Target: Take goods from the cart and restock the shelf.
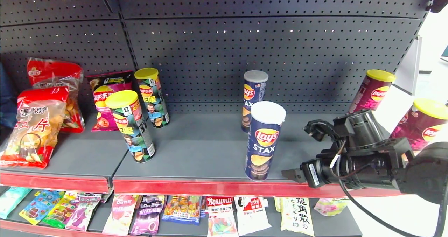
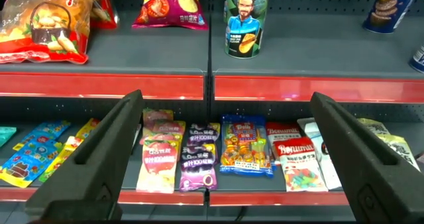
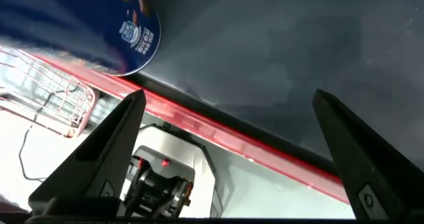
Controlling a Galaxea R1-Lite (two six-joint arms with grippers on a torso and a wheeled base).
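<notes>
We are finding the shelf [image 1: 196,149] partly stocked, its goods sorted by kind, evidently so that each kind is forming a front-to-back row. The red snack bags [image 1: 33,128] are leaning at the left end. The task's item, the front blue chip can [image 1: 264,140], is standing upright just inside the red lip, in line with the rear blue can [image 1: 253,97]. We are judging it placed there to face shoppers. The right gripper [image 3: 228,95] is hovering just beside that can at shelf-edge height, fingers spread wide and gripping nothing. The left gripper [image 2: 225,95] is hanging lower, facing the candy packets [image 2: 245,148]. It is likewise spread wide and empty, apparently parked clear. A corner of the wire cart [image 3: 46,98] is showing below.
</notes>
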